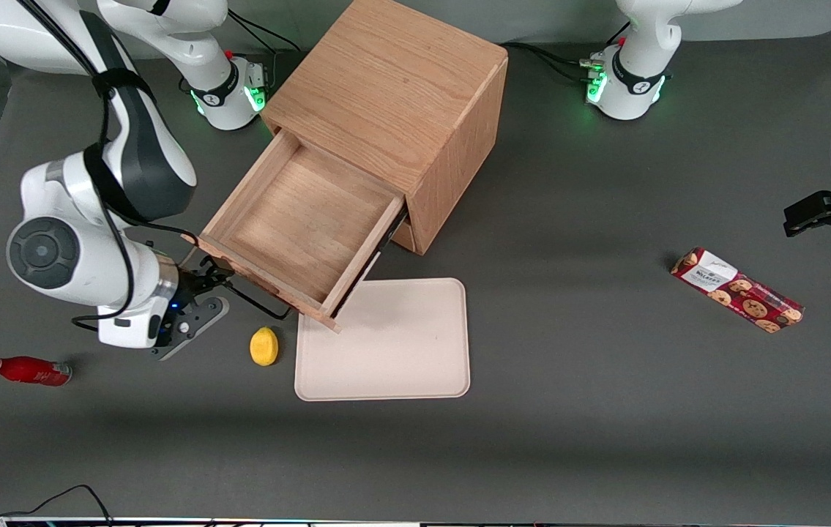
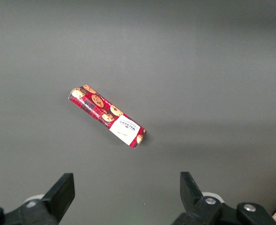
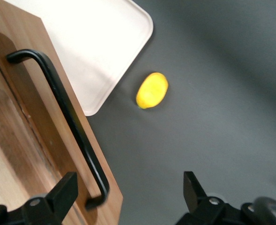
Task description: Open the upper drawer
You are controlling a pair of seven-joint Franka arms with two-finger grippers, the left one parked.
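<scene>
The upper drawer (image 1: 298, 219) is pulled far out of the oak cabinet (image 1: 393, 110), and its shallow box is empty. Its thin black wire handle (image 1: 261, 300) runs along the drawer front. My right gripper (image 1: 203, 296) is open, just in front of the drawer front at the handle's end toward the working arm's side. In the right wrist view the handle (image 3: 67, 112) crosses the drawer front (image 3: 48, 140). Its end lies between the spread fingers of the gripper (image 3: 128, 185), close to one finger (image 3: 65, 187), and nothing is gripped.
A yellow lemon (image 1: 263, 345) (image 3: 152, 90) lies on the table near the gripper. A cream tray (image 1: 386, 340) (image 3: 95, 47) lies under the drawer's front corner. A red bottle (image 1: 23, 369) lies at the working arm's end. A cookie pack (image 1: 737, 289) (image 2: 107, 115) lies toward the parked arm's end.
</scene>
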